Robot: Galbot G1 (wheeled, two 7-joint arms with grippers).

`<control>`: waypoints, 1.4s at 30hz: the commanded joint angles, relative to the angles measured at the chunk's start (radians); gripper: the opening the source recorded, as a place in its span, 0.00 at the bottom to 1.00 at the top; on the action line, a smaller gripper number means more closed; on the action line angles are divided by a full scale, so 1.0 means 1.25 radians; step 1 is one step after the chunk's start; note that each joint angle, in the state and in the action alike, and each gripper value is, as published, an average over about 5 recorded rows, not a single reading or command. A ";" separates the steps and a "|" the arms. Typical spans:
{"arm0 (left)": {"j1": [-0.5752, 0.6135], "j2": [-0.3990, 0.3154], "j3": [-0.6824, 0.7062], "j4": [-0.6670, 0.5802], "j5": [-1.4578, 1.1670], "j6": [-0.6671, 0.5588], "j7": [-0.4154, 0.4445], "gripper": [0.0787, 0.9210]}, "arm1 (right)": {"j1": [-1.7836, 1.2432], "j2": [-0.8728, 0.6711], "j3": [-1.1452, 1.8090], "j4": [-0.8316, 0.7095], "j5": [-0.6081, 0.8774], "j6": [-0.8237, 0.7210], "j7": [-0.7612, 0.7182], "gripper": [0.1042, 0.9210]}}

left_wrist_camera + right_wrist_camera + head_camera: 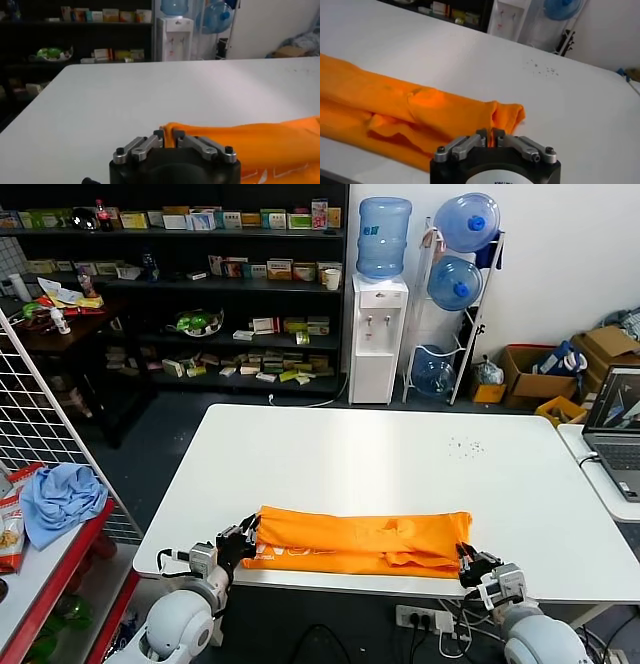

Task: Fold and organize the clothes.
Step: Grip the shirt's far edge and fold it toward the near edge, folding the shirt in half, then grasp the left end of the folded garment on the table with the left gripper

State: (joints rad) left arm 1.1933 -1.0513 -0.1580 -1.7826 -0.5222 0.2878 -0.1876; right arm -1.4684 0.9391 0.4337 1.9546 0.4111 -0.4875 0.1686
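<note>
I see the orange T-shirt (360,542) folded into a long band along the near edge of the white counter (380,459). White print shows on its front edge by the left end; I cannot read the lettering. My left claw (243,536) sits at the shirt's left end, fingers nearly together with an orange fold of cloth between the tips. My right claw (464,557) sits at the right end, fingers likewise nearly closed on the cloth edge. A light blue cloth (62,499) lies on the red shelf to my left. Box labels on the back shelves are too small to read.
</note>
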 commanded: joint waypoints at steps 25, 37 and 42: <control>-0.021 -0.035 0.005 0.091 -0.141 0.059 -0.001 0.80 | -0.082 0.022 0.014 0.080 -0.021 0.014 0.014 0.88; -0.016 -0.029 0.004 0.068 -0.146 0.060 0.010 0.39 | -0.074 0.025 0.005 0.076 -0.024 0.009 0.014 0.88; -0.020 -0.023 -0.006 0.068 -0.152 0.062 0.013 0.21 | -0.068 0.028 0.001 0.069 -0.030 0.011 0.013 0.88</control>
State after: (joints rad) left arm 1.1741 -1.0870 -0.1541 -1.7001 -0.7007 0.3585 -0.1718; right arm -1.5556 0.9730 0.4364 2.0431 0.3777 -0.4756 0.1858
